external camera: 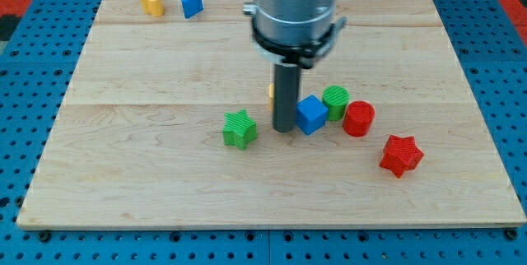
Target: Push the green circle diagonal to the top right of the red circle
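Green is the colour that matters: the green circle [336,99] stands near the board's middle, touching or almost touching the red circle [358,118], which sits at about four o'clock from it. So the green circle is at the red one's ten o'clock, upper left, while the task wants it at roughly one or two o'clock. By that reading the step in hand is the approach, with the push itself not yet made.

The blue cube [311,114] lies just beside the green circle at its eight o'clock, and the tip [284,128] is against or just beside that cube's nine o'clock side; contact cannot be told for sure. The next move probably calls for getting the tip around to the green circle's nine o'clock side without dragging the cube along, then sliding it toward three o'clock across the top of the red circle, keeping clear of the red one so it does not shift.

The arm hangs straight down from the view's top, its grey housing hiding part of the board, the dark rod vertical. It carries no gripper, so there is nothing to open, close or hold.

A sliver of yellow block [271,93] peeks out behind the rod. Elsewhere lie a green star [239,128], a red star [401,155], and, at the wooden board [148,166]'s eleven o'clock corner, a yellow block [151,2] and a blue block [191,3].
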